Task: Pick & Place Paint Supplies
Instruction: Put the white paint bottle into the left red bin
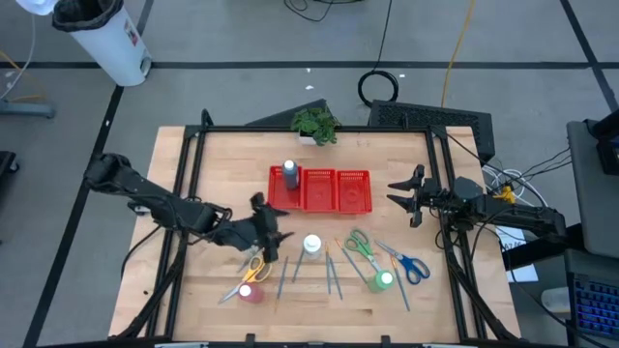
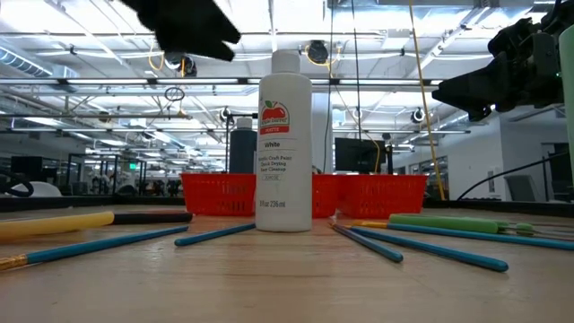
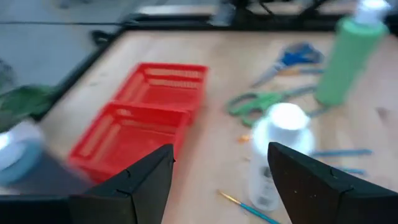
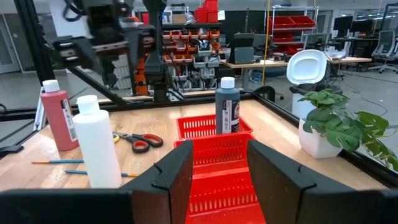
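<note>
A white-capped paint bottle stands upright on the table, in front of the red mesh tray. My left gripper hovers open just left of it, above the table, with nothing between its fingers; the left wrist view shows the white bottle ahead of them. A dark bottle stands in the tray's left compartment. A pink bottle, a green bottle, yellow-red scissors, green scissors, blue scissors and thin brushes rest on the table. My right gripper waits open at the tray's right end.
A small potted plant stands at the table's far edge behind the tray. The tray's middle and right compartments hold nothing. Black frame rails run along the table's left and right sides. Bare wood lies near the front edge.
</note>
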Robot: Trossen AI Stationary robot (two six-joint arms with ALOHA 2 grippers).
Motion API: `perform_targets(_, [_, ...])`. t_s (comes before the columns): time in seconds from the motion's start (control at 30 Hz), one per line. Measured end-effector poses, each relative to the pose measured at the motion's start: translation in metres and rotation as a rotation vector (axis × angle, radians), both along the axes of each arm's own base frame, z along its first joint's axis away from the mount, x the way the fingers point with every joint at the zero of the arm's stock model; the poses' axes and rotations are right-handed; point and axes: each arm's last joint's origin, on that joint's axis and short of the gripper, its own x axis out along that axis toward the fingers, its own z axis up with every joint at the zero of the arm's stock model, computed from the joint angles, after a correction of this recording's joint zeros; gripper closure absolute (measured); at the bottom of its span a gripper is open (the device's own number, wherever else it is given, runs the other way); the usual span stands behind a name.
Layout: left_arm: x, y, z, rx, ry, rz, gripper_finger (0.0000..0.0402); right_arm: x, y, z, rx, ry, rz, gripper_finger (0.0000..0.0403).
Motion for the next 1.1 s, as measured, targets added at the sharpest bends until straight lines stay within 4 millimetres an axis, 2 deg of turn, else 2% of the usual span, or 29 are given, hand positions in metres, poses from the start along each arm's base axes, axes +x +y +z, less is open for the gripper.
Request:
perform_targets(0.27, [-0.034,0.023,-0.042,-0.136,-0.158,0.126,0.0133,0.000,0.000,0.000,0.000,0.000,0.000,0.0261])
perform_targets(0.37, [-0.044,0.034,-0.068,-0.146,-0.107,0.177,0.0133,0.000,0.000,0.000,0.000,0.000,0.000,0.0261])
perform_targets(0.5, [-0.053,0.042,-0.092,-0.199,-0.051,0.209,0.0133,0.000,0.000,0.000,0.000,0.000,0.000,0.0261])
perform_targets(0.7, [-0.049,0.046,-0.091,-0.158,-0.018,0.078,0.0133,0.000,0.000,0.000,0.000,0.000,0.000,0.0261])
perform_targets(1.1, [-0.017,0.041,-0.083,-0.086,-0.201,-0.280,0.0133,0.000,0.000,0.000,0.000,-0.001,0.000,0.0261])
